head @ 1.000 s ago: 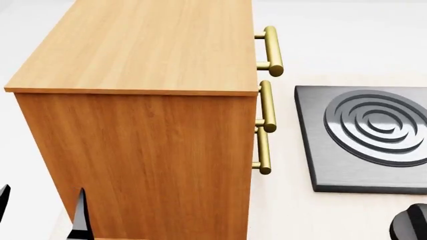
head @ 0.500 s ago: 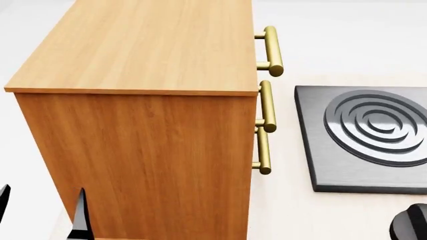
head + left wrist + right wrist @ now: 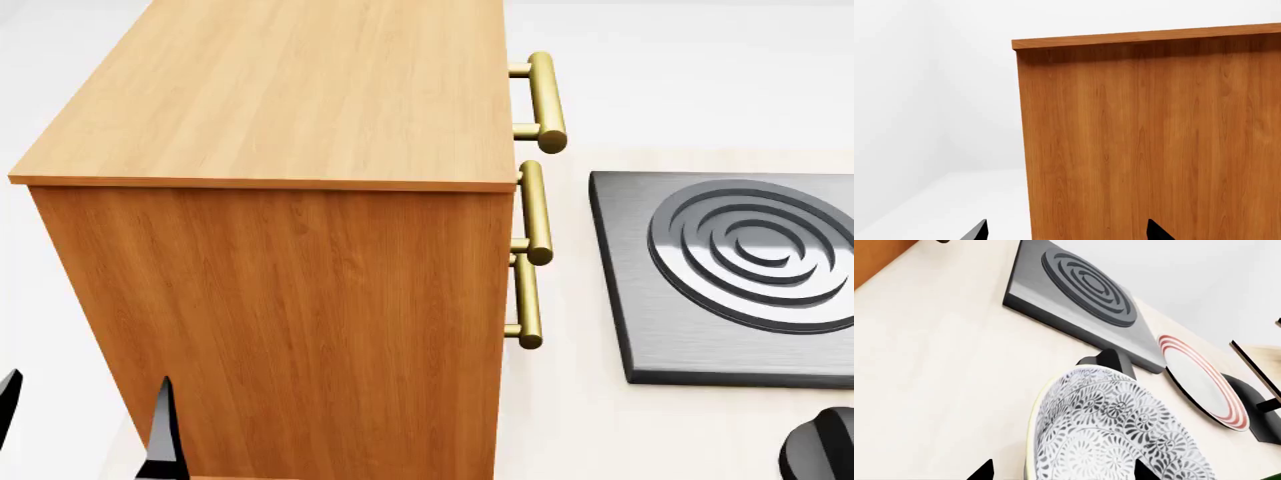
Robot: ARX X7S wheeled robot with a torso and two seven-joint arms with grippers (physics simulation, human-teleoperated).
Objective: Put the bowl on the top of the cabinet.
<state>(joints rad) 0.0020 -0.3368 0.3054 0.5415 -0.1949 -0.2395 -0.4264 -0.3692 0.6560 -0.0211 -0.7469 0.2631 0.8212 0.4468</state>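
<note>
The bowl (image 3: 1114, 435), white with a dense black floral pattern and a yellowish rim, shows only in the right wrist view, tilted on the pale counter. My right gripper (image 3: 1064, 472) is open close over it, with one fingertip outside the rim and the other over the patterned inside. The head view does not show the bowl. The cabinet (image 3: 280, 120), orange-brown wood with a lighter flat top, fills the left of the head view, its top bare. My left gripper (image 3: 1067, 234) is open and holds nothing, facing the cabinet's side wall (image 3: 1147, 140) low down.
Brass bar handles (image 3: 541, 100) stick out of the cabinet front. A grey burner slab (image 3: 734, 270) with rings lies right of it on the counter (image 3: 574, 420). A white plate with red rings (image 3: 1201, 382) leans in a black holder beyond the bowl.
</note>
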